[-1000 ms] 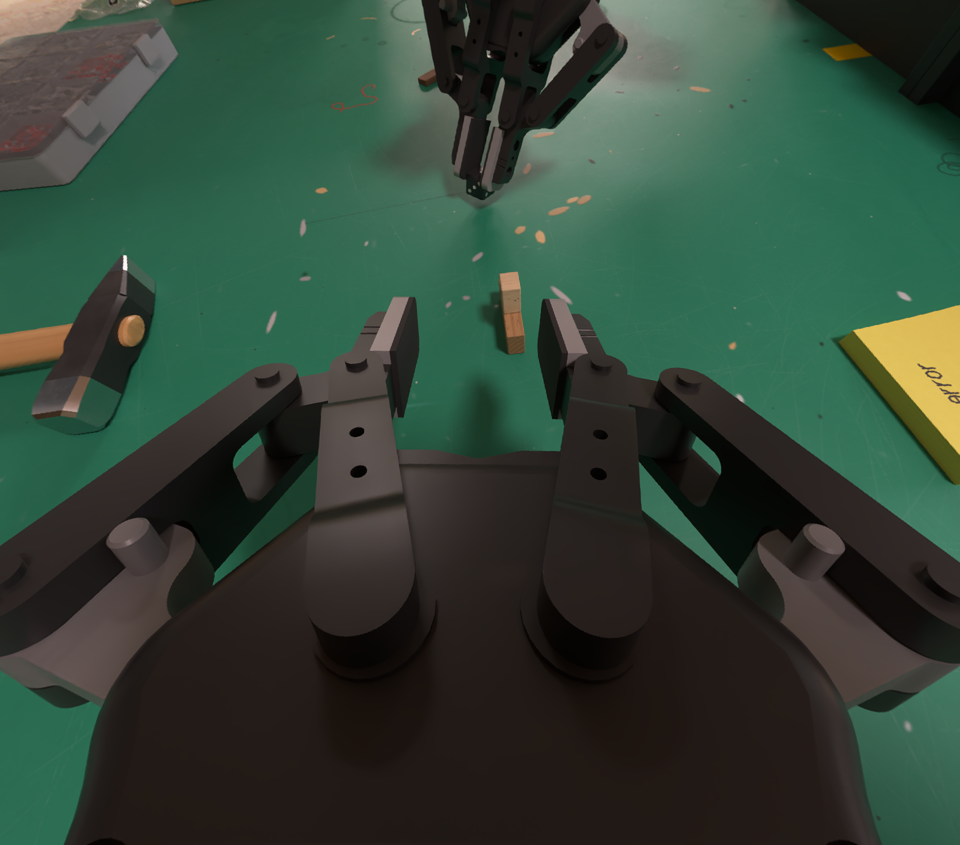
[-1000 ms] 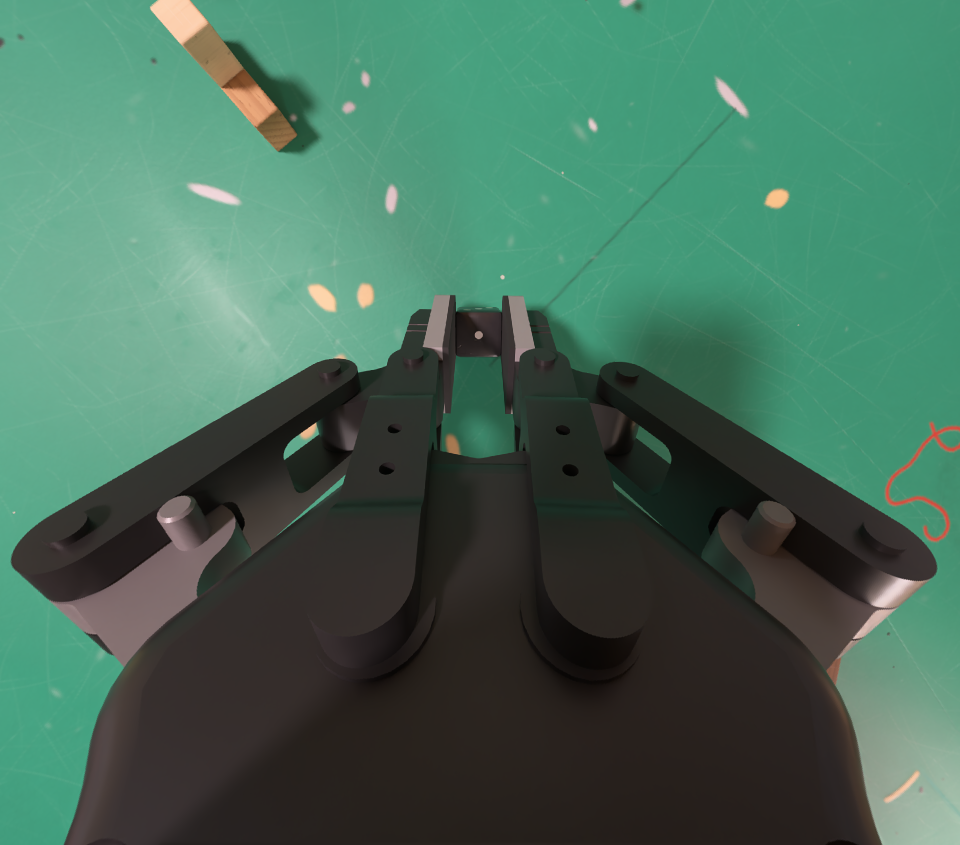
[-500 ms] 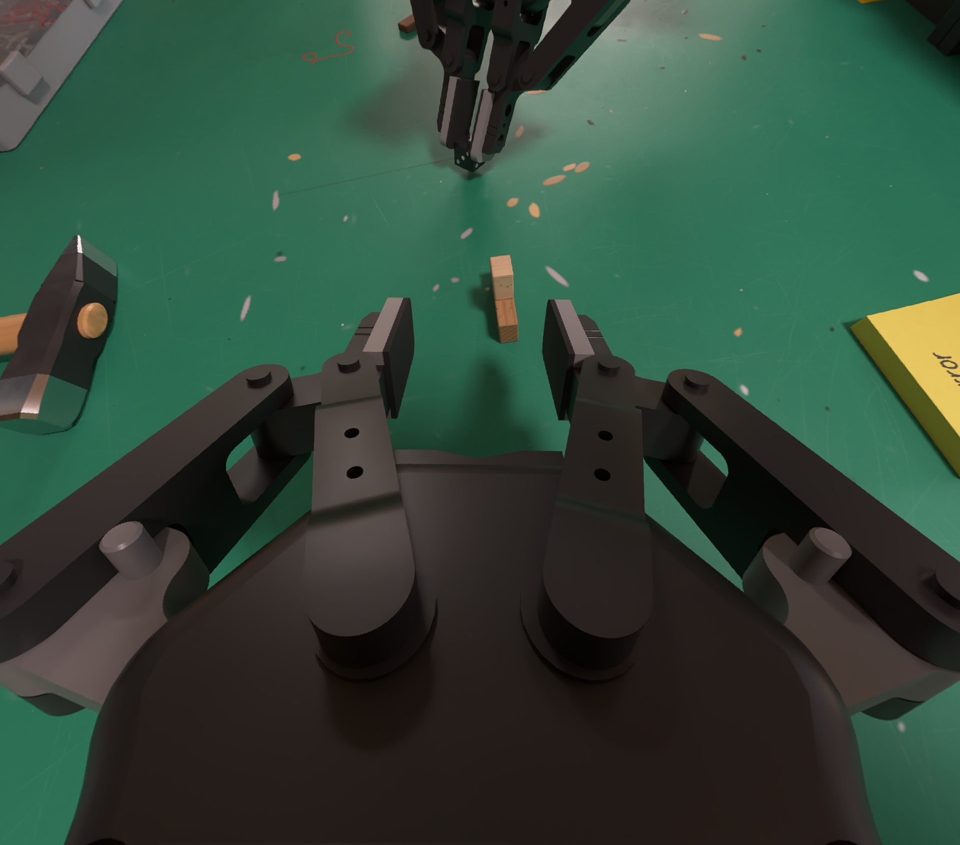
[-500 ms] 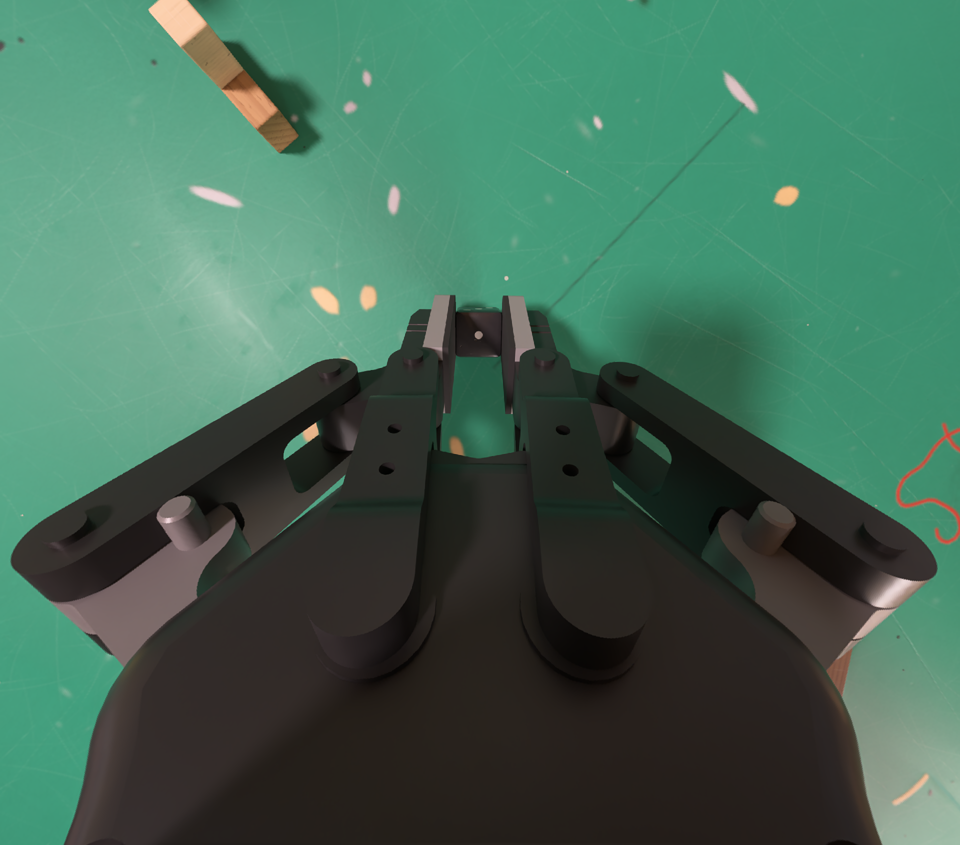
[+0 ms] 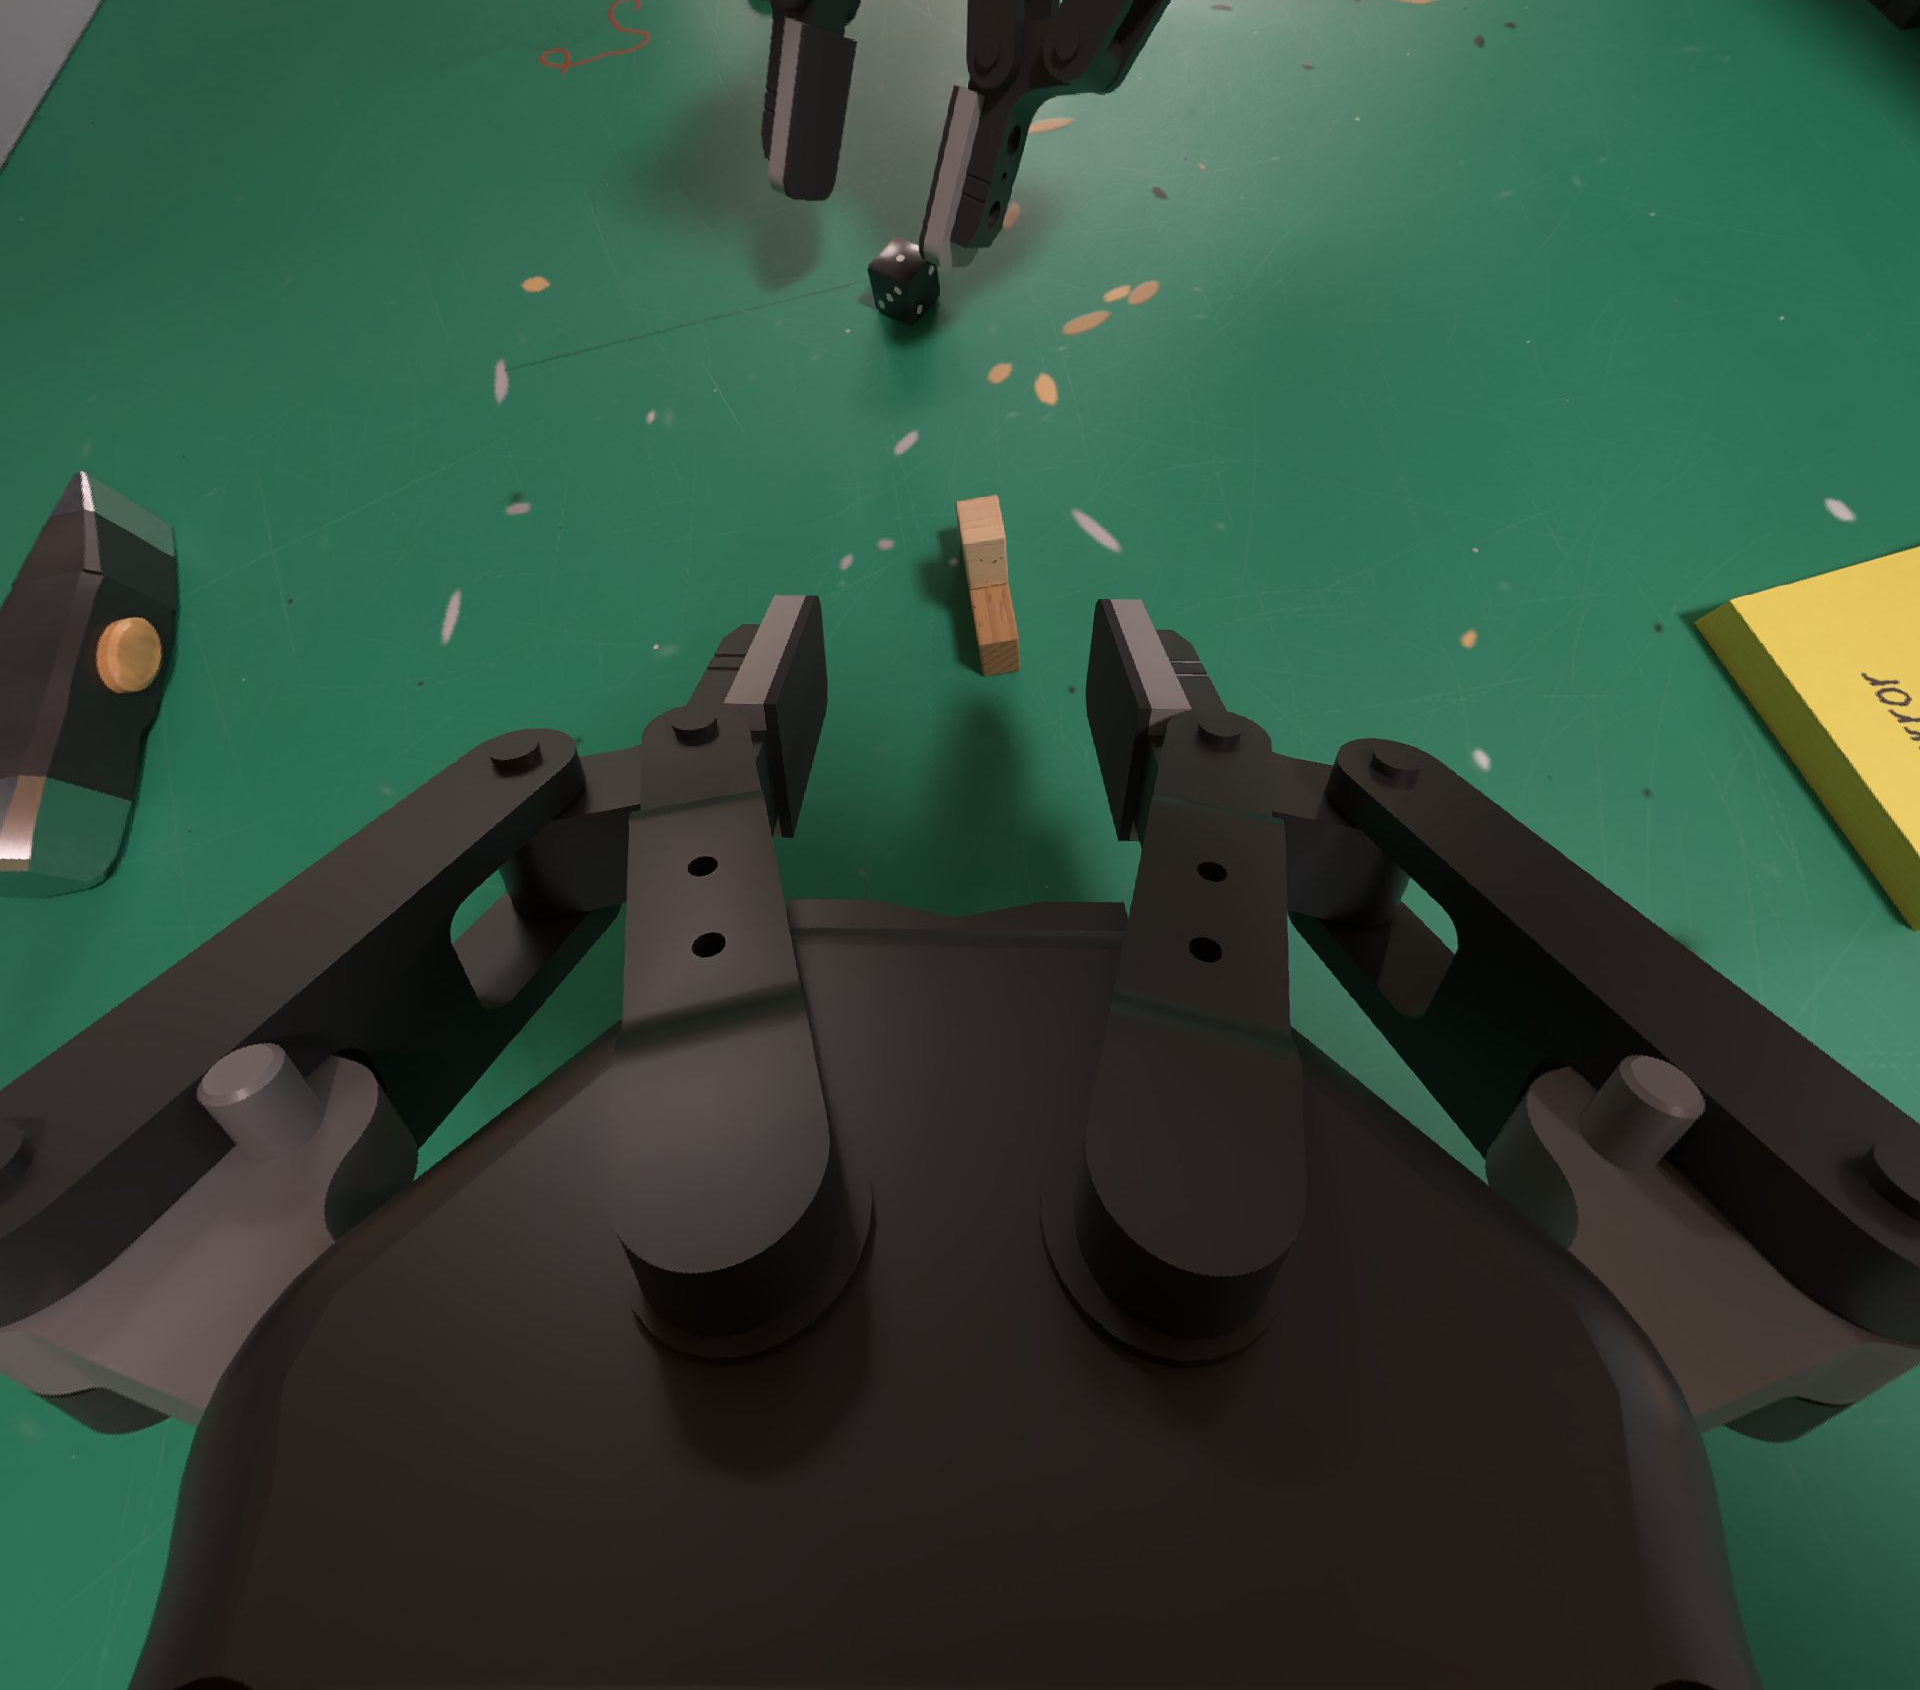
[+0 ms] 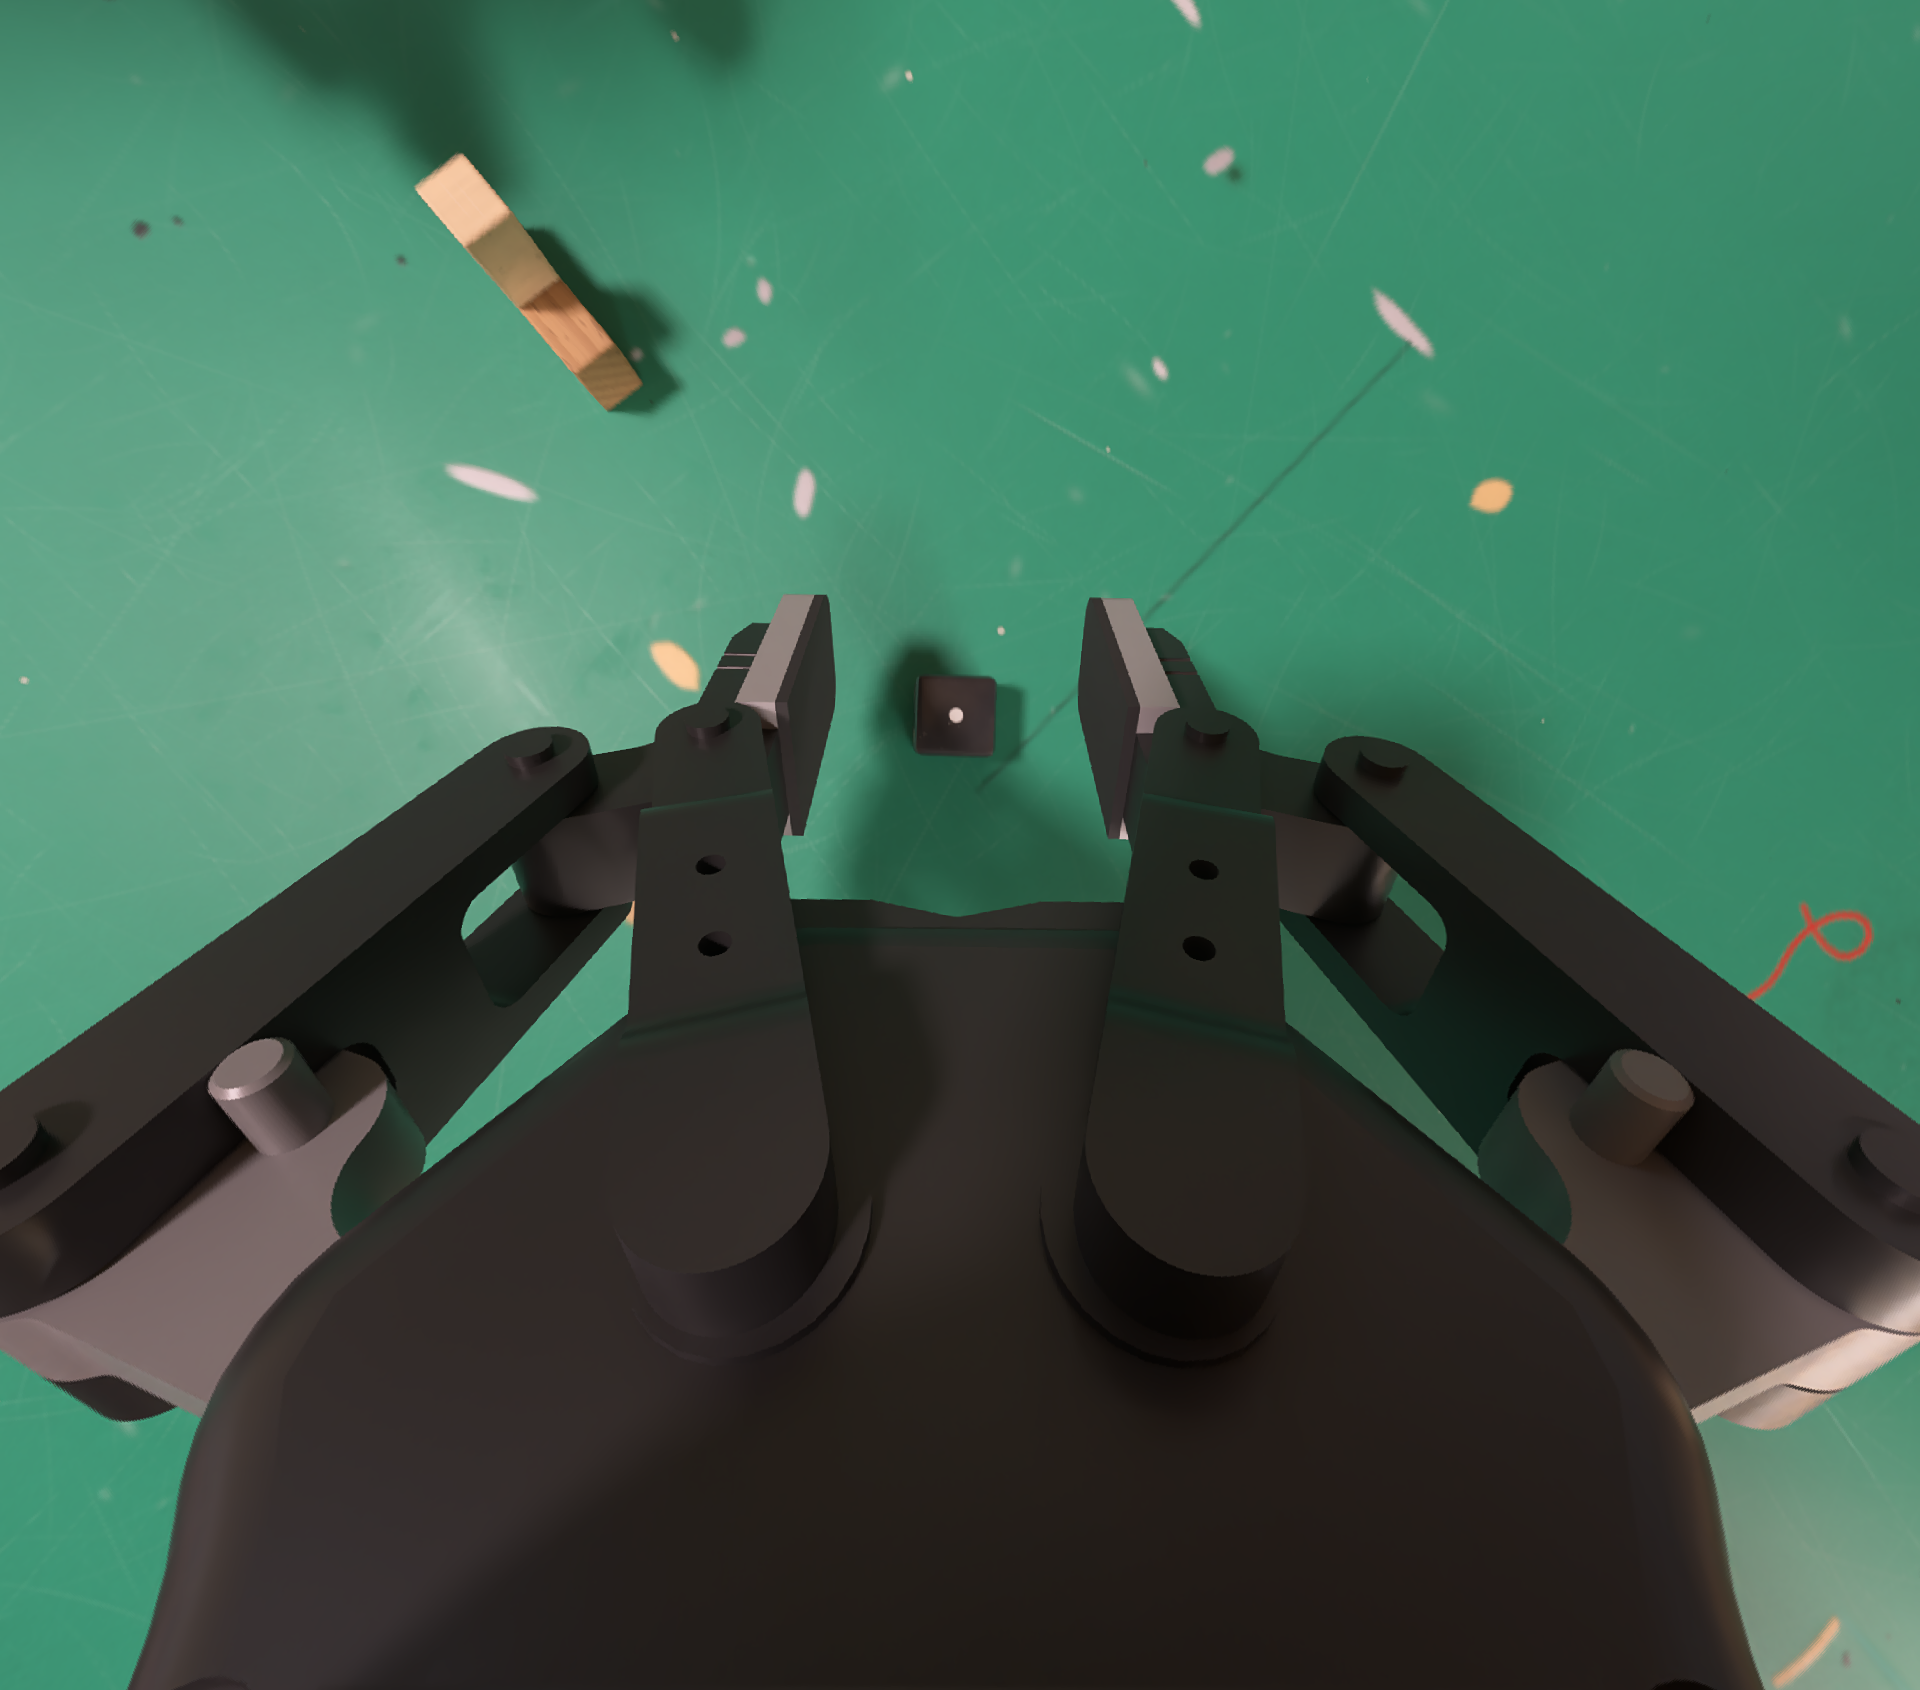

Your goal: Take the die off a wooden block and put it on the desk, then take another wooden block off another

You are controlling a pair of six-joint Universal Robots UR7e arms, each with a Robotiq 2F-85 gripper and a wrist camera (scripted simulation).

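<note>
The green desk [image 5: 1455,414] carries everything. The left gripper [image 5: 956,705] hangs with jaws spread and empty, above and just short of the wooden blocks [image 5: 987,586] — a pale block stacked on a darker one. The right gripper [image 6: 956,710] also has its jaws released, straddling the black die [image 6: 955,714], which sits on the desk — apart from the stack

I see a matt green table [image 5: 312,206], scuffed with fine scratches and flecks. My left gripper [image 5: 956,705] looks like matt dark plastic with grey metal pins. The stacked wooden blocks [image 5: 987,586] show pale, smooth grain; the die [image 6: 955,714] is glossy black.
</note>
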